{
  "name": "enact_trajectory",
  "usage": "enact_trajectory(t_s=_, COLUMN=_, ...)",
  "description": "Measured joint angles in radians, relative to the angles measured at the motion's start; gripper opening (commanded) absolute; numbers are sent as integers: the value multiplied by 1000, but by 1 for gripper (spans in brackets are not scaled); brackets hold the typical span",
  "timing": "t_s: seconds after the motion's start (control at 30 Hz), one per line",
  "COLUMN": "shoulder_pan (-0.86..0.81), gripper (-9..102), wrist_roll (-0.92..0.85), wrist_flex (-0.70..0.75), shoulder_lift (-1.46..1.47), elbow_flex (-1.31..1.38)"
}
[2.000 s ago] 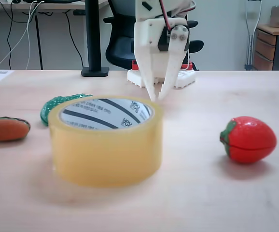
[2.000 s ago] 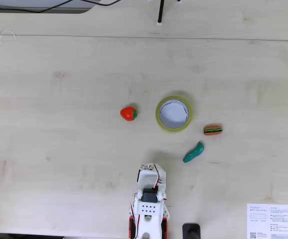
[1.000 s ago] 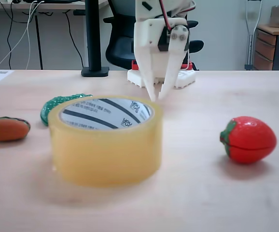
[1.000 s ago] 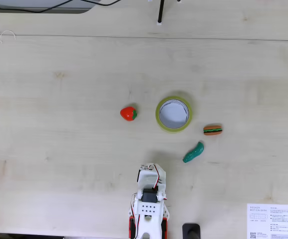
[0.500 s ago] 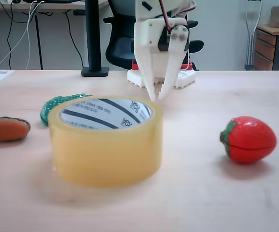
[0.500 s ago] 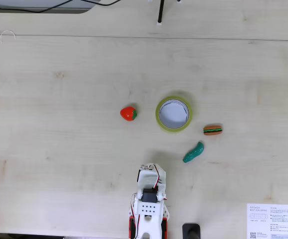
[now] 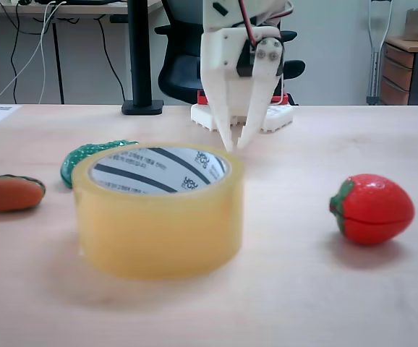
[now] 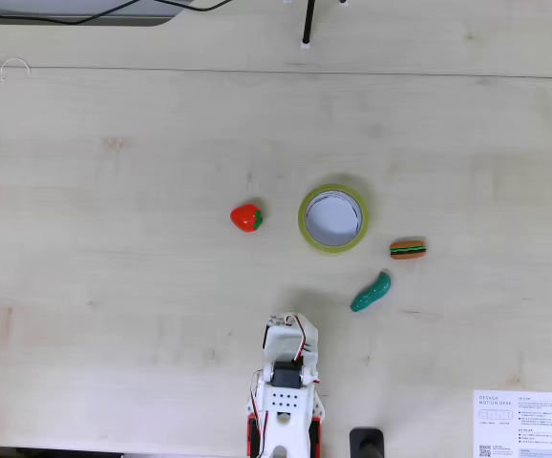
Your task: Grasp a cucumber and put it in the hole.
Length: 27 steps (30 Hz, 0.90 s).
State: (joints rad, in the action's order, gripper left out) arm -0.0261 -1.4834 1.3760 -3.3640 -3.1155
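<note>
The dark-green bumpy cucumber point(image 7: 86, 153) lies on the table behind the left side of the yellowish tape roll point(image 7: 158, 224), partly hidden by it. From above, the cucumber point(image 8: 371, 292) lies apart from the roll point(image 8: 305, 205), nearer the arm. The hole point(image 7: 151, 172) faces up, showing its white, black-striped inner core. My white gripper point(image 7: 235, 148) points down behind the roll, above the table, its fingertips together and nothing held. Seen from above, the gripper point(image 8: 288, 322) is left of the cucumber and touches nothing.
A red strawberry toy point(image 7: 372, 208) sits right of the roll. An orange-red toy point(image 7: 8, 193) lies at the far left, near the cucumber. The arm's base point(image 7: 241, 116) and a black pole foot point(image 7: 142, 107) stand at the table's far edge. A printed sheet point(image 8: 524, 423) lies in a corner.
</note>
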Motion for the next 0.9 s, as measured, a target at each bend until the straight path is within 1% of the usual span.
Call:
enact_trajectory(t_s=0.77, shoulder_pan=-2, gripper=0, wrist_roll=0, wrist_flex=-2, shoulder_lift=0, elbow_flex=0)
enact_trajectory(t_s=0.9, shoulder_pan=-54, gripper=0, wrist_roll=0, wrist_flex=-17, shoulder_lift=0, elbow_flex=17)
